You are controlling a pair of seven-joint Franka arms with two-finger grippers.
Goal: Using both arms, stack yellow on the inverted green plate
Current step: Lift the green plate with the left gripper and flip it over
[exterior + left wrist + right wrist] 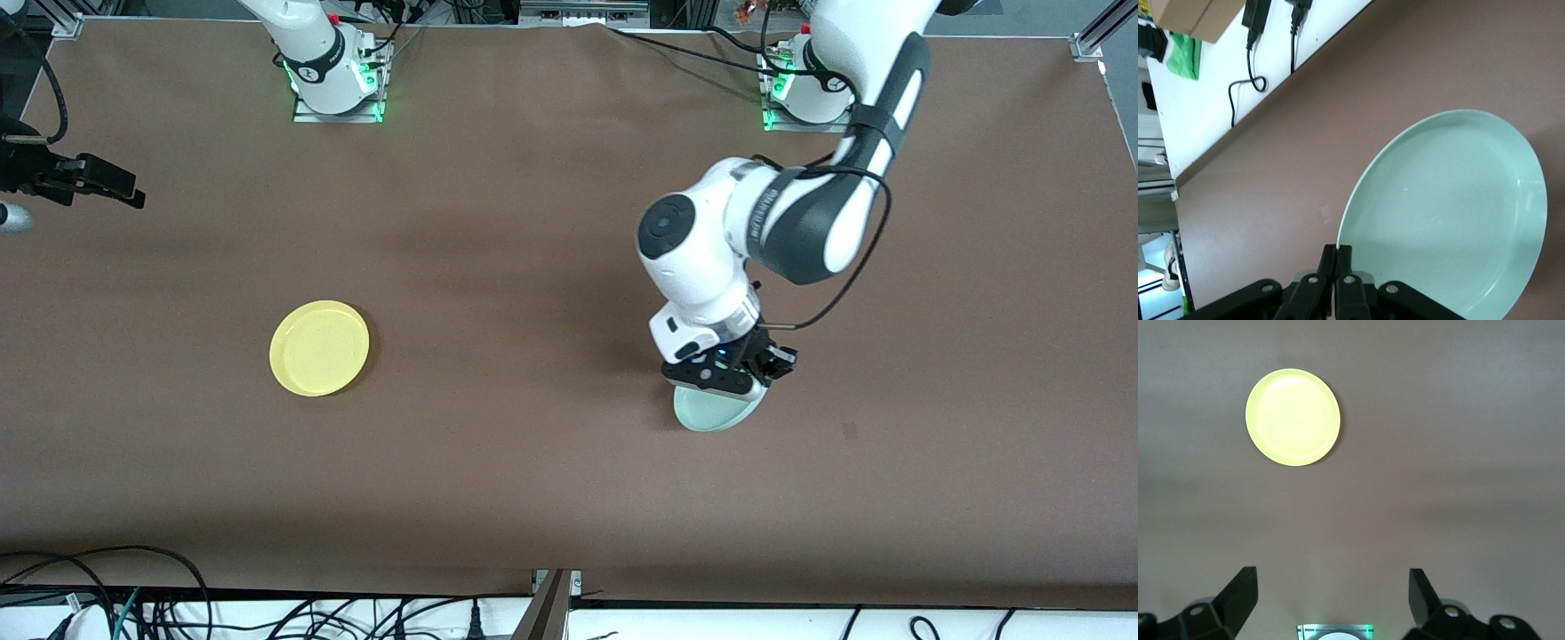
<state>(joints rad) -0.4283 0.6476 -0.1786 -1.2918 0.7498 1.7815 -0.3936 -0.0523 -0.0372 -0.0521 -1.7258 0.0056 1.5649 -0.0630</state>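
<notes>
The pale mint-green plate (716, 413) is held in the air toward the left arm's end of the table, half hidden under the left hand. My left gripper (725, 378) is shut on its rim. In the left wrist view the gripper (1337, 250) pinches the rim with both fingers pressed together, and the green plate (1445, 213) shows its hollow side. The yellow plate (319, 348) lies hollow side up toward the right arm's end. My right gripper (124, 188) waits high at the table's edge, open and empty. In the right wrist view this gripper (1331, 577) looks down on the yellow plate (1293, 417).
The brown table (533, 267) carries only the yellow plate. The arm bases (333, 71) stand along the table edge farthest from the front camera. Cables (133, 604) hang below the edge nearest the front camera.
</notes>
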